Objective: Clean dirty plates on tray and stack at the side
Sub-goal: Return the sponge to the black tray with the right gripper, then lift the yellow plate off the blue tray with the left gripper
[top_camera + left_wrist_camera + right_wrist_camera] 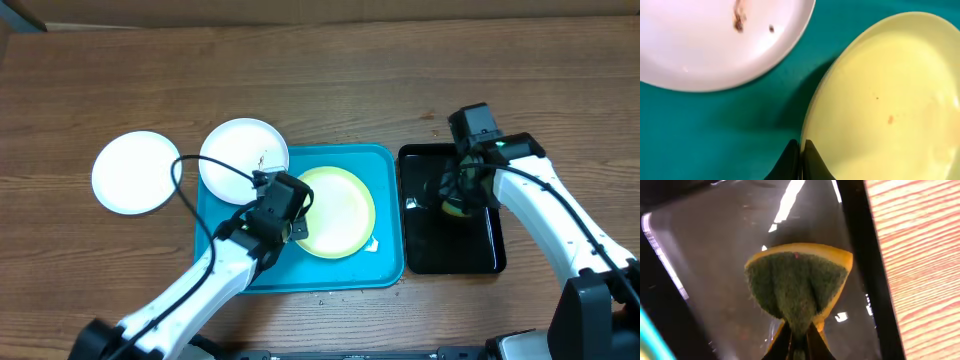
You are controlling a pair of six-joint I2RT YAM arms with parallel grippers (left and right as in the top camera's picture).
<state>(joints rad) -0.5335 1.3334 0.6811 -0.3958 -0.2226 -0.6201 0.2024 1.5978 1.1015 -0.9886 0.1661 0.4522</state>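
The pale yellow-green plate (338,212) lies on the turquoise tray (385,270). My left gripper (291,228) is shut on its left rim. In the left wrist view the jaws (801,146) pinch that rim, and the plate (885,100) casts a shadow on the tray (715,130), its edge a little raised. A white plate (243,158) with brown smears overlaps the tray's far left corner and shows in the left wrist view (710,45). Another white plate (130,172) lies on the table to the left. My right gripper (799,330) is shut on a yellow-green sponge (797,280).
A glossy black tray (480,255) sits right of the turquoise one, and the sponge (455,206) hangs over it, as the right wrist view (705,280) also shows. A small white scrap (372,245) lies on the turquoise tray by the plate. Wooden table (350,80) surrounds everything.
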